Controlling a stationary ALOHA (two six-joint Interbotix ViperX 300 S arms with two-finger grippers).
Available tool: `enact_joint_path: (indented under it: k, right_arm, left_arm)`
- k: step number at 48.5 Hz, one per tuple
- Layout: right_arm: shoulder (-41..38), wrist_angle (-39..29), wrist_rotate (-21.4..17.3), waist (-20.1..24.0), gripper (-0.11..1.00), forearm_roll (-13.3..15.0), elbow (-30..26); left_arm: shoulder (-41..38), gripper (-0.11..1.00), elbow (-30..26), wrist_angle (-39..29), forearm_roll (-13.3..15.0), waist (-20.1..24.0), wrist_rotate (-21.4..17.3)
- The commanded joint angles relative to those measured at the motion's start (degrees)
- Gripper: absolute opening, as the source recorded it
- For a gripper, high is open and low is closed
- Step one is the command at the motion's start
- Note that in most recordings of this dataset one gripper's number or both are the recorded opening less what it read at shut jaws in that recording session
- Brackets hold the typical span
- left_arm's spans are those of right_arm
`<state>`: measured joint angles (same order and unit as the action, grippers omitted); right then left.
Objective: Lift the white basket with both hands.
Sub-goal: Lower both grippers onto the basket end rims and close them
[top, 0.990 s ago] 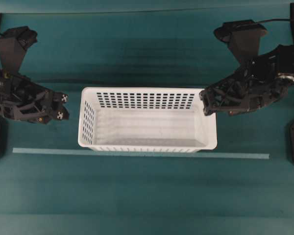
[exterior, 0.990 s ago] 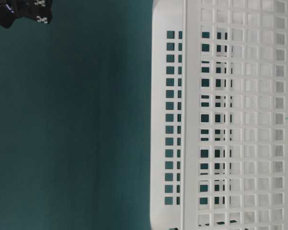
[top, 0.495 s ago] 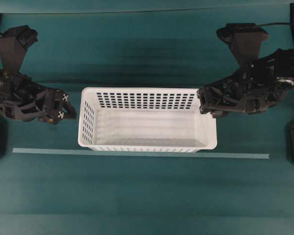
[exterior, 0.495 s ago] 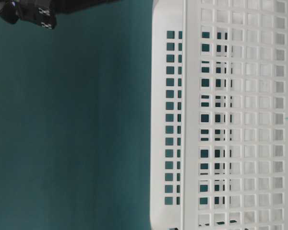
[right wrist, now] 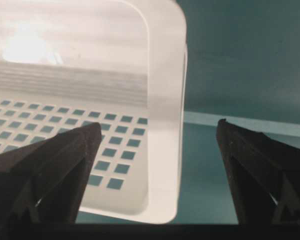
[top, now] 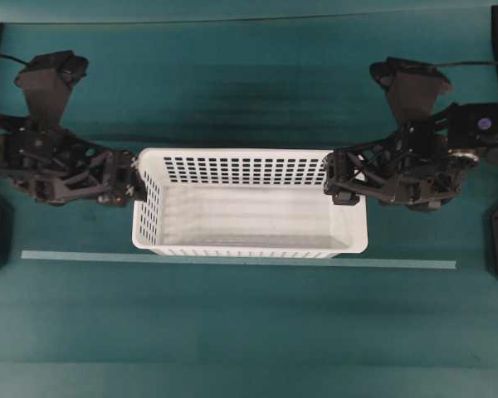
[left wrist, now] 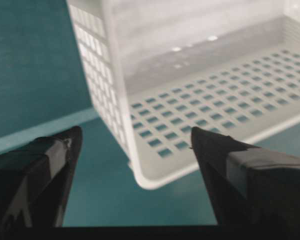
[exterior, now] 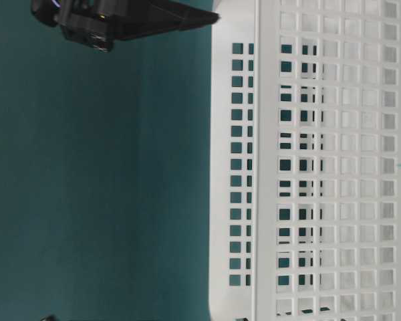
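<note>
On teal cloth (top: 249, 332), perforated white plastic basket (top: 249, 207); left tool (top: 137, 178) and right tool (top: 336, 178) both spread wide.

No words or numbers can be read anywhere (not on the basket (top: 249, 240), arms, or green counter (top: 249, 332)).

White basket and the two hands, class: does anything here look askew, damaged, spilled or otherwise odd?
Nothing stands out. The white basket sits flat and square to the pale strip on the table, empty and undamaged. The left hand and right hand are open, one at each short end, straddling the rim.
</note>
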<state>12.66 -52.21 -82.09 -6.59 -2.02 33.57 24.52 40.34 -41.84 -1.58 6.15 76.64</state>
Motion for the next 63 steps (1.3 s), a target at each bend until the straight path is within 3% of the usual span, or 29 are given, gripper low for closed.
enact_joint_path:
  k: [1, 25, 55, 63]
  right_arm:
    - [-1.85, 1.49, -0.18, 0.35, 0.96, -0.18, 0.09]
    - [-8.70, 11.07, -1.41, 0.35, 0.96, 0.00, 2.72]
    - [-10.90, 12.66, -1.85, 0.79, 0.95, 0.00, 3.52]
    - [-10.99, 12.92, -2.64, 0.79, 0.90, -0.88, 3.52]
  left_arm:
    - [-2.11, 0.90, -1.05, 0.44, -0.18, -0.09, 0.00]
    - [-12.83, 0.90, -1.05, 7.29, -0.18, 0.09, 0.70]
    - [-15.64, 0.89, -0.35, 11.07, -0.18, 0.09, 2.20]
    - [-16.08, 0.84, -0.26, 12.74, -0.18, 0.00, 2.64]
